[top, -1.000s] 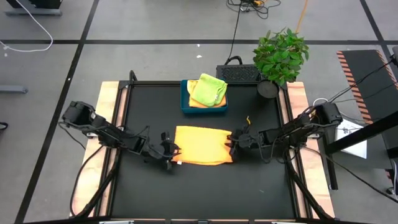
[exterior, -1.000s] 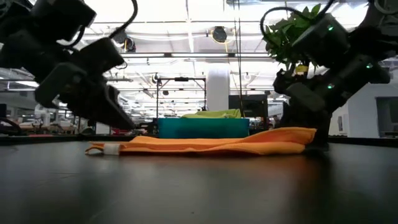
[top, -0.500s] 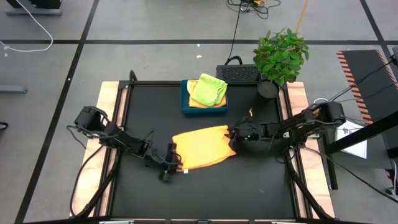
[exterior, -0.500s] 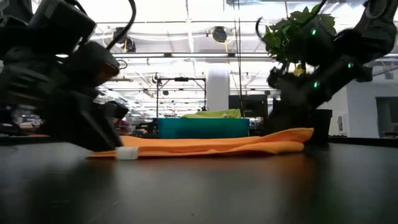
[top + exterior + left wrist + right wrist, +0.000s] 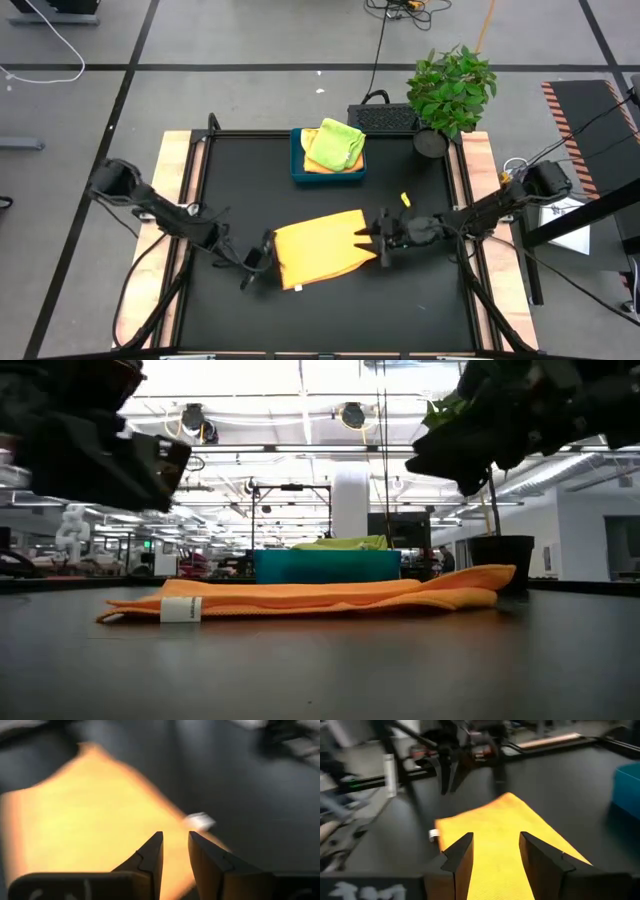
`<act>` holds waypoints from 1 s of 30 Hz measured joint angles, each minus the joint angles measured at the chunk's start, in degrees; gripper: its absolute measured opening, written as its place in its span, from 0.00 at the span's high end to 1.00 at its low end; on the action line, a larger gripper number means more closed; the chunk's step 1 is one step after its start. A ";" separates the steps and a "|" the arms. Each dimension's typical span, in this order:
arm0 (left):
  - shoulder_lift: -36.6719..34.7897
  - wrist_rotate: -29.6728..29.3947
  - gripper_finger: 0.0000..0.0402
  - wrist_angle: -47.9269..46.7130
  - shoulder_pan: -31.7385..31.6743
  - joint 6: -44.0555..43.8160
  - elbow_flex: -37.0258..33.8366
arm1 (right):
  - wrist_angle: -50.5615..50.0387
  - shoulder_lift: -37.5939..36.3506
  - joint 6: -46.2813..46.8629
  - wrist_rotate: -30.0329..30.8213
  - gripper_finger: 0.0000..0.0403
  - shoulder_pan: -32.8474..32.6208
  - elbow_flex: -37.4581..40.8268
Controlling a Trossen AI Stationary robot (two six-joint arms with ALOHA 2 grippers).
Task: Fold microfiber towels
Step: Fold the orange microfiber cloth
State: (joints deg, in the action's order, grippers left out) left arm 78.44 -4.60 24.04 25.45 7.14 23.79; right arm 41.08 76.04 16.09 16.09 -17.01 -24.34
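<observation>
A folded orange towel (image 5: 320, 247) lies flat on the black table, turned askew, with its white tag (image 5: 181, 609) at the near left corner. My left gripper (image 5: 175, 840) hovers open just off the towel's left edge, raised above the table. From the right, my open right gripper (image 5: 495, 842) points at the towel's right edge and is also lifted clear of it. Nothing sits between either pair of fingers. A lime green towel (image 5: 335, 143) lies folded on another cloth in the blue tray (image 5: 298, 172).
The blue tray stands at the table's far middle. A potted plant (image 5: 450, 90) and a dark box (image 5: 382, 117) stand at the far right corner. Bare black table lies near of the towel and on both sides. Wooden strips (image 5: 172, 180) edge the table left and right.
Both grippers have risen off the table, and both have rolled at the wrist. The left one has drawn back toward the near left. The orange towel has turned on the table: its left end has slid toward the near edge, and it now lies askew and flat.
</observation>
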 joint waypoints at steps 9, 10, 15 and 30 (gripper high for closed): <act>-5.20 -16.07 0.77 -10.96 -10.72 -1.06 0.00 | -29.49 12.78 3.87 4.62 0.62 -3.92 -20.67; -4.83 -16.06 0.77 -12.11 -12.28 -2.12 0.00 | -31.63 14.42 4.22 4.58 0.62 -4.08 -22.63; -2.14 -15.98 0.77 -17.99 -18.14 -6.38 -0.02 | -39.33 20.76 9.10 -0.18 0.62 -4.14 -28.92; 2.90 -5.32 0.77 -18.98 -15.90 -14.92 0.04 | -57.60 24.10 26.10 -4.09 0.74 -6.31 -30.26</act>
State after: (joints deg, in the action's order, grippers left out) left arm 81.34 -9.92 5.06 9.55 -7.78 23.83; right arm -16.52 100.13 42.19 12.00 -23.32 -54.60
